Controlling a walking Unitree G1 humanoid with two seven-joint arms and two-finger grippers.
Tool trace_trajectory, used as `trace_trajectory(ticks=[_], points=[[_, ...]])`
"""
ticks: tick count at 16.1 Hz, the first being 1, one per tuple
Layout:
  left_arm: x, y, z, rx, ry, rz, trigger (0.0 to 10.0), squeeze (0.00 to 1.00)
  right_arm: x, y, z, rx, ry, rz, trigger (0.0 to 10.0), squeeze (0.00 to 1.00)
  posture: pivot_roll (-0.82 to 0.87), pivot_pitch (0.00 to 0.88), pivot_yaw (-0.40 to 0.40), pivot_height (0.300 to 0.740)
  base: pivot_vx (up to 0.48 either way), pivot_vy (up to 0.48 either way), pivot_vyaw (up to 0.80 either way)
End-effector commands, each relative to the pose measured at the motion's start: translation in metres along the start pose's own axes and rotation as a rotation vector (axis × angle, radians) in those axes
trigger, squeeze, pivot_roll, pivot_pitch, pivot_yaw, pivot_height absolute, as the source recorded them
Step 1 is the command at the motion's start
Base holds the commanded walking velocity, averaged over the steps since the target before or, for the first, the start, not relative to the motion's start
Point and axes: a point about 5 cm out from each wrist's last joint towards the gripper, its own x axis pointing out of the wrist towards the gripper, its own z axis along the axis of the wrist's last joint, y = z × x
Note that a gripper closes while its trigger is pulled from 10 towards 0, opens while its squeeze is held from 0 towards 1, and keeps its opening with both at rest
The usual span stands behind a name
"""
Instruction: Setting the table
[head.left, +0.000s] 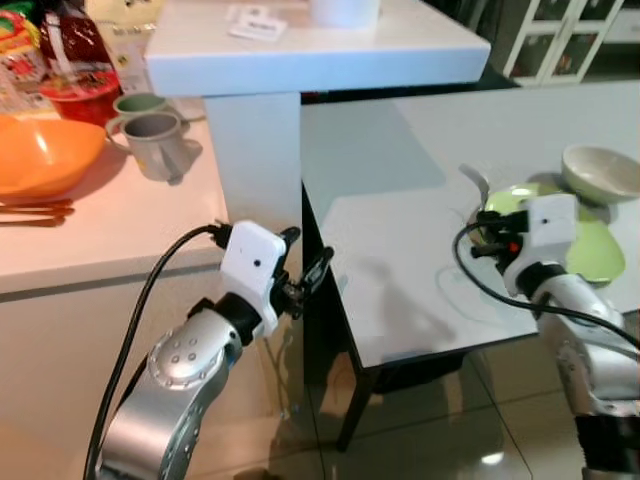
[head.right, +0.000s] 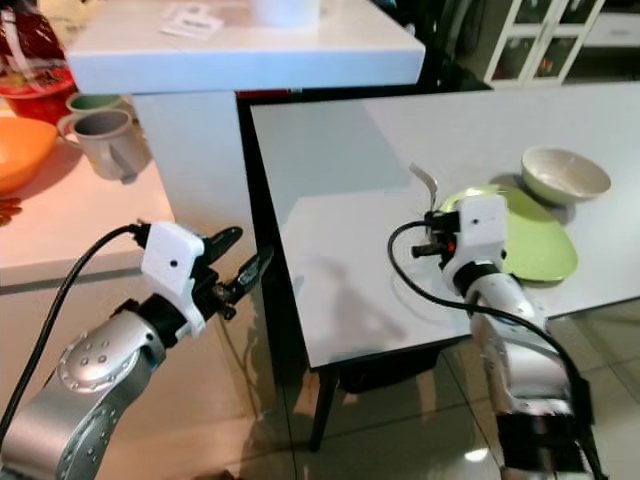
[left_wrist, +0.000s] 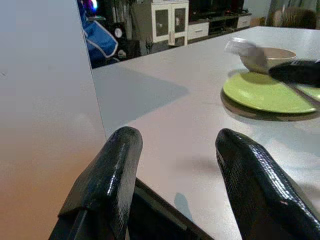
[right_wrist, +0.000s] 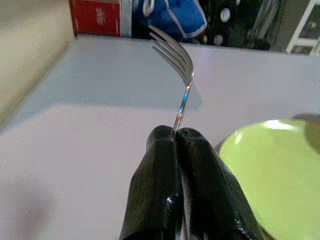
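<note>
My right gripper (right_wrist: 175, 132) is shut on the handle of a silver fork (right_wrist: 182, 75), whose tines point up and away. It holds the fork (head.left: 478, 185) just above the white table (head.left: 400, 200), by the left edge of a green plate (head.left: 590, 250). A beige bowl (head.left: 600, 172) rests at the plate's far edge. My left gripper (head.left: 305, 262) is open and holds nothing. It hovers in the gap beside the table's near left corner, in front of the white pillar (head.left: 255, 160).
To the left, a counter (head.left: 120, 230) carries an orange bowl (head.left: 40, 155), a grey mug (head.left: 155, 140), a green mug and red packets. A white raised shelf (head.left: 300, 50) overhangs the pillar. A white cabinet (head.left: 560, 40) stands beyond the table. Tiled floor lies below.
</note>
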Motion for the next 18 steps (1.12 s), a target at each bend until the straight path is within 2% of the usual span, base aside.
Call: trace_trajectory(ticks=[1,3,5,6,7,9,12,17,18], points=[[0.000,-0.003,0.005,0.003,-0.010,-0.020,10.0,0.00,0.006,-0.003,0.003,-0.057,-0.017,-0.023,10.0,0.00,0.06,0.113,0.003,0.740,0.000,0.000,0.00],[0.000,-0.006,0.008,-0.009,-0.018,-0.038,10.0,0.00,0.016,-0.005,-0.002,-0.118,0.001,-0.048,10.0,0.00,0.07,0.133,-0.001,0.740,0.000,0.000,0.00],[0.000,-0.012,0.008,-0.017,-0.011,-0.056,10.0,0.00,0.021,-0.010,-0.004,-0.116,0.000,-0.097,10.0,0.00,0.07,0.137,-0.001,0.740,0.000,0.000,0.00],[0.001,-0.009,0.007,-0.017,-0.005,-0.026,10.0,0.00,0.021,-0.009,-0.003,-0.109,-0.009,-0.093,10.0,0.00,0.07,0.136,-0.002,0.740,0.000,0.000,0.00],[0.004,0.001,0.005,-0.003,0.000,0.064,10.0,0.00,0.020,-0.006,0.000,-0.105,-0.029,-0.079,10.0,0.00,0.06,0.125,-0.004,0.740,0.000,0.000,0.00],[0.005,0.009,0.006,0.026,-0.008,0.124,10.0,0.00,0.016,-0.003,0.000,-0.110,-0.046,-0.072,10.0,0.00,0.05,0.109,-0.004,0.740,0.000,0.000,0.00],[0.016,0.009,0.008,0.022,-0.016,0.128,10.0,0.00,0.014,0.000,0.000,-0.100,-0.059,-0.064,10.0,0.00,0.03,0.084,0.000,0.740,0.000,-0.480,0.00],[0.022,0.013,0.009,0.037,-0.026,0.136,10.0,0.00,0.015,0.004,0.002,-0.094,-0.068,-0.059,10.0,0.00,0.03,0.054,0.011,0.740,0.000,-0.480,0.00],[0.023,0.016,0.007,0.004,-0.010,0.147,10.0,0.00,0.015,0.005,0.003,-0.093,-0.074,-0.050,10.0,0.00,0.03,0.050,0.011,0.740,0.000,0.000,0.00]])
